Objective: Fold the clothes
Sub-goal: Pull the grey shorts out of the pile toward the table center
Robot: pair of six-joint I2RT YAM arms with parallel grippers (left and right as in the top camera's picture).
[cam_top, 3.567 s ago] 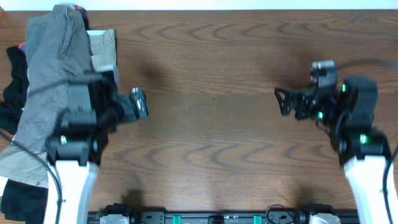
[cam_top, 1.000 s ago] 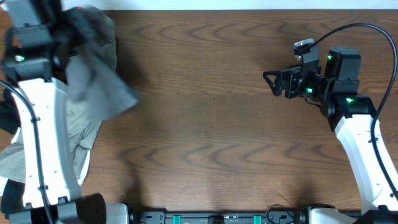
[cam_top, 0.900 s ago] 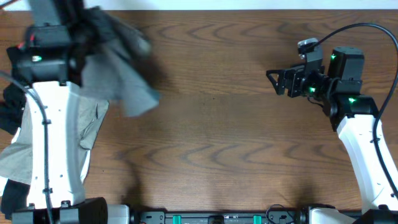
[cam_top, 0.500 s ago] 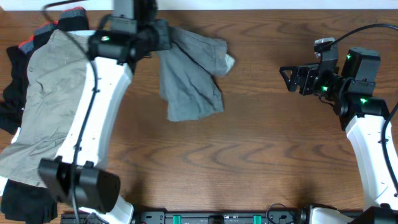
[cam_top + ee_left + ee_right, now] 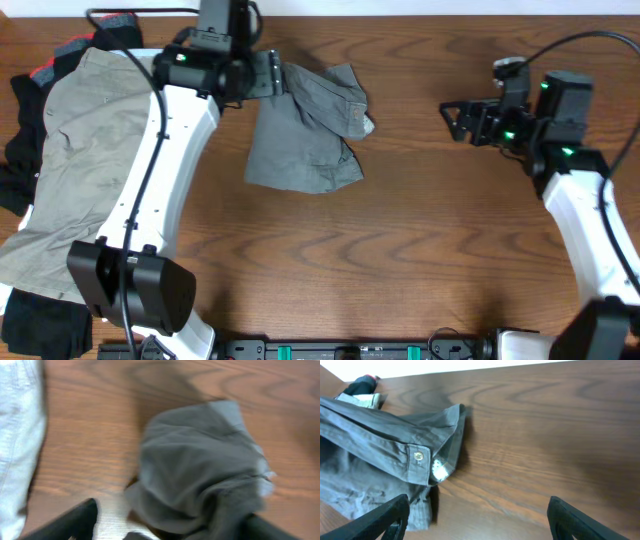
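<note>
— Where are we seeing the grey shorts (image 5: 305,135)?
— They are lying crumpled on the bench (image 5: 400,260), between the spread fingers of our left tool (image 5: 170,512). Our right tool (image 5: 447,120) is gaping empty, well apart.

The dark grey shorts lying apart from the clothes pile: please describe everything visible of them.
The dark grey shorts look like cotton, crumpled and unfolded, lying on the wooden table near its far edge. The right wrist view shows a waistband with a metal button and pale lining. The left gripper has open fingers either side of the bunched end.
</note>
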